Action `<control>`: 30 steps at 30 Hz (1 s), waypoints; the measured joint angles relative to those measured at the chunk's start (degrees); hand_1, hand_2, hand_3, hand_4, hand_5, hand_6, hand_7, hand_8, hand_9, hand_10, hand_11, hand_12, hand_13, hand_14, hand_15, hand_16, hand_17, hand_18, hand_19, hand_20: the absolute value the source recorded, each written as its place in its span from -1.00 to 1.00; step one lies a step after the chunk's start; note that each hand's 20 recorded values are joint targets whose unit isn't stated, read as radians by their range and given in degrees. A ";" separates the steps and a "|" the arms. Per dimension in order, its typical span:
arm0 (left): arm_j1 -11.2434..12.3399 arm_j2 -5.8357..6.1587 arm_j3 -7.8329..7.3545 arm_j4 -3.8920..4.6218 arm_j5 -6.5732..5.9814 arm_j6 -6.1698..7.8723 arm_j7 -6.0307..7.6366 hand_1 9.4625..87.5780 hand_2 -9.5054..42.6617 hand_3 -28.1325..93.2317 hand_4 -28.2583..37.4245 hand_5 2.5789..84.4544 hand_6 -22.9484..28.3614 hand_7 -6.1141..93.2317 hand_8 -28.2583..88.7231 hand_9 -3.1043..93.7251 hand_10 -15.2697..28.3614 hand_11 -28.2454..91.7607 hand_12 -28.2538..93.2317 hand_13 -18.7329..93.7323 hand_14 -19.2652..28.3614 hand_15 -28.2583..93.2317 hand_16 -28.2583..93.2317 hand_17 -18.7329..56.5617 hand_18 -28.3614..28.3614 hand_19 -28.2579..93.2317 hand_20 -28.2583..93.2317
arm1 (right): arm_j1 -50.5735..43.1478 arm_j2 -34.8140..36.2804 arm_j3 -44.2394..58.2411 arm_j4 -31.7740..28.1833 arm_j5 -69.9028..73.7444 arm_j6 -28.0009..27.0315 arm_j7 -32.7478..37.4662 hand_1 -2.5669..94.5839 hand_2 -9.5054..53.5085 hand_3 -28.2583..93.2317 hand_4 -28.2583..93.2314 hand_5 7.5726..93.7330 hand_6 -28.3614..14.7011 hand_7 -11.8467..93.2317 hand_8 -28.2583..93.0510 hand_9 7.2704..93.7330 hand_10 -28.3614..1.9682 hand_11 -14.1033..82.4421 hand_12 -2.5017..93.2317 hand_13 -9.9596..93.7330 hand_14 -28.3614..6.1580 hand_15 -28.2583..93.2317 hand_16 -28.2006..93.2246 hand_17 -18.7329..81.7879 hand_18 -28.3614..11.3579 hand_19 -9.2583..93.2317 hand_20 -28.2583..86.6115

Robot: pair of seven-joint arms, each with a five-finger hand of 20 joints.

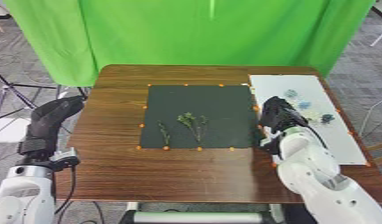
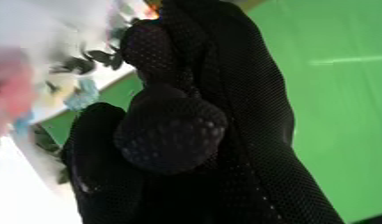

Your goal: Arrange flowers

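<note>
Black mat (image 1: pixel 232 112), flat and rectangular, on a brown wood-grained counter (image 1: pixel 112 162); at its right, a long white board (image 1: pixel 343 150). Probable stage: early. Done so far: slender sprig (image 1: pixel 164 133) and fuller leafy sprigs (image 1: pixel 189 120) laid on the mat, stems towards the near edge, heads fanned slightly apart. Left to do, by judgement: blooms to add among the greenery, then spacing to adjust. On the board, apart from the arrangement: pale blue flower (image 1: pixel 290 93), second blue flower (image 1: pixel 304 105) and dark, compact cluster (image 1: pixel 327 118). Right hand (image 1: pixel 281 115) low over the strip between mat and board, close to the supply; grip impossible to tell, likewise any stem within it. Left hand (image 1: pixel 56 111) beside the counter's left side, relaxed and extended, with nothing grasped. Materials: black glove fabric, finely meshed, with small raised dots in the wrist view; smooth, matt mat; pale, plain board; small rounded leaves (image 2: pixel 105 58) near the right hand, with a blurred, soft pink shape (image 2: pixel 11 85) beyond clear identification. Along the mat's border, small orange markers (image 1: pixel 167 148); behind, smooth green cloth (image 1: pixel 214 35) in broad vertical folds.
</note>
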 measured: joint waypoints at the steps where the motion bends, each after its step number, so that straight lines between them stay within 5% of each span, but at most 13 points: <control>1: -0.03 0.00 0.00 0.00 0.00 0.00 0.00 -0.40 -0.66 0.49 -0.63 0.10 0.04 -0.44 -0.67 0.03 0.31 -0.09 -0.29 -0.01 0.48 -0.27 -0.49 -0.36 0.34 -0.43 -0.31 | 0.17 0.19 0.04 -0.25 -0.09 0.08 -0.08 0.92 -1.00 -0.75 0.33 0.26 -0.01 0.27 -0.19 0.81 -0.15 -0.28 0.30 1.00 0.62 0.37 0.05 0.81 0.25 0.92 0.28; 16: -0.30 0.25 0.19 0.14 -0.11 0.01 0.09 -0.40 -0.67 0.50 -0.63 0.11 0.04 -0.44 -0.67 0.03 0.31 -0.09 -0.29 -0.01 0.48 -0.27 -0.49 -0.36 0.33 -0.43 -0.31 | 7.23 6.62 -11.03 -1.76 -2.43 9.45 -10.85 0.99 -1.00 -0.93 0.46 0.27 0.02 0.30 -0.22 0.82 -0.14 -0.28 0.30 1.00 0.64 0.37 0.05 0.80 0.23 0.94 0.27; 30: -0.78 0.54 0.67 0.48 -0.19 -0.01 0.09 -0.40 -0.67 0.50 -0.63 0.11 0.04 -0.45 -0.67 0.03 0.31 -0.09 -0.29 -0.01 0.48 -0.27 -0.49 -0.36 0.33 -0.43 -0.31 | 21.06 8.11 -17.76 7.43 -4.67 16.73 -16.94 0.99 -1.00 -0.96 0.47 0.26 0.03 0.32 -0.24 0.82 -0.14 -0.29 0.31 1.00 0.65 0.37 0.05 0.80 0.21 0.95 0.26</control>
